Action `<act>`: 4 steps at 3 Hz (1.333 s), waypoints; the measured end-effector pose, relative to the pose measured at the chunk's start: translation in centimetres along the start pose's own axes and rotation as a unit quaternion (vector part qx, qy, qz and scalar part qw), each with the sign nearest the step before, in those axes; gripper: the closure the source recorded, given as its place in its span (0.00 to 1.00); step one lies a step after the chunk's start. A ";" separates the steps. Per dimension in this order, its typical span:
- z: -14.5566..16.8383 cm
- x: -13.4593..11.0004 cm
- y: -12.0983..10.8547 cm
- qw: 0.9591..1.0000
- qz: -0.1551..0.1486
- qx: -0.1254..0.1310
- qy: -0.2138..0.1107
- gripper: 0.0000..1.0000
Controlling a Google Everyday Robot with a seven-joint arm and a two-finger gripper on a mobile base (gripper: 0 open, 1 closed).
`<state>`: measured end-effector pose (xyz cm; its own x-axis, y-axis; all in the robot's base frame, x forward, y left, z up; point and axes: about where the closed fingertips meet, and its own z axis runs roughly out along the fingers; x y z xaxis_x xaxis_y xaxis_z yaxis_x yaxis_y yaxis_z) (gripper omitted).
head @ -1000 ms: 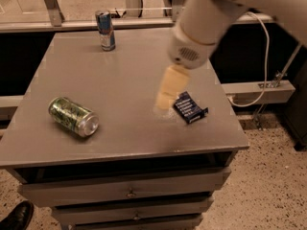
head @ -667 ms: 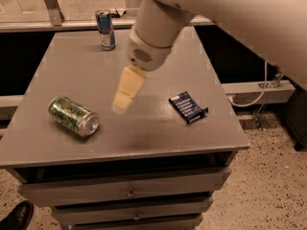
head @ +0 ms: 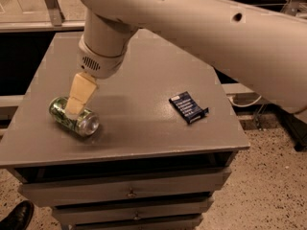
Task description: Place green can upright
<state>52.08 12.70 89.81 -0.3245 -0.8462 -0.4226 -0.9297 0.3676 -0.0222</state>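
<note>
— Location of the green can (head: 61, 114)?

— Lying on its side near the left front of the surface (head: 144, 128), silver end turned toward the front and slightly right. Not yet upright, so the main step not done.

— And the gripper (head: 75, 107)?

— Down at the can, hanging from the big pale arm (head: 192, 28) above, tip overlapping the can's upper flank about mid-length. Touching or just above: hard to say.

— Jaws spread, pressed together, or pinching the can?

— Cannot tell from this angle.

— Why come in at mid-body rather than at an end?

— Probably to take the can across its round wall near the balance point, making it easier to tip up onto the base without swinging. A judgement only.

— Why from above?

— Seemingly the only free approach to a thing lying flat on the surface.

— Risks?

— Rolling, mostly. Round body on flat metal; an off-centre nudge likely to send it toward the left or front edge. Worth centring before closing.

— Anything in the way?

— Only a dark blue packet (head: 188, 107), lying flat well apart to the right, and a blue can at the back, now hidden by the arm. No obstacle to standing the can where it lies.
</note>
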 end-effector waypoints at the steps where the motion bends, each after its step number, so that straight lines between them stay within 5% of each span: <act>1: 3.3 -2.3 1.9 1.000 0.004 -0.011 0.005 0.00; 2: 5.7 -3.6 3.2 1.000 0.016 -0.017 0.013 0.00; 4: 8.1 -4.3 4.0 0.999 0.041 -0.004 0.024 0.38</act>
<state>51.18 20.90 84.23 -0.4083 -0.8308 -0.3783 -0.9005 0.4345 0.0177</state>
